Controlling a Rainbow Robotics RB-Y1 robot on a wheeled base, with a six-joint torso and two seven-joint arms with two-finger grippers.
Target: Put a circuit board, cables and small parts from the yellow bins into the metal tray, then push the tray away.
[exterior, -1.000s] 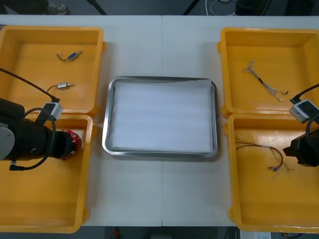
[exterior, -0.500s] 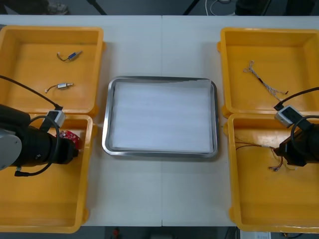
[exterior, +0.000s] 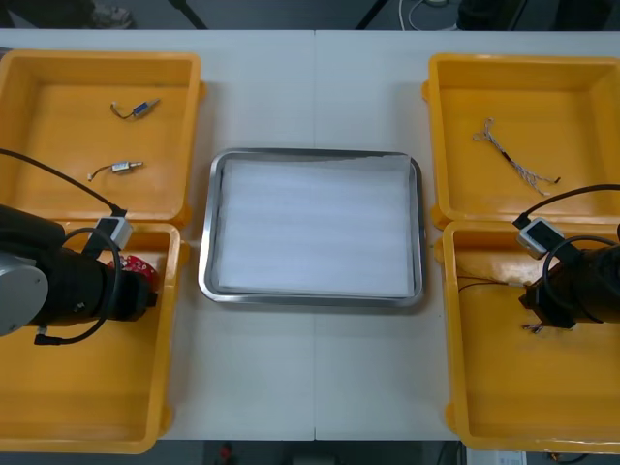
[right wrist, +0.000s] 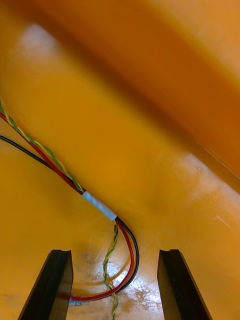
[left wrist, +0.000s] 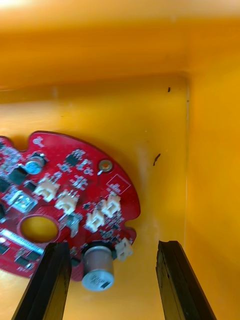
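My left pincer is spread wide, low in the near left bin. The round red circuit board lies flat on the bin floor. Its edge reaches into the gap between the fingers, and the rest lies off beyond one finger. My right pincer is spread too, down in the near right bin, with the loop of the red and yellow cable lying between its fingers. The metal tray, white inside, sits in the middle of the surface.
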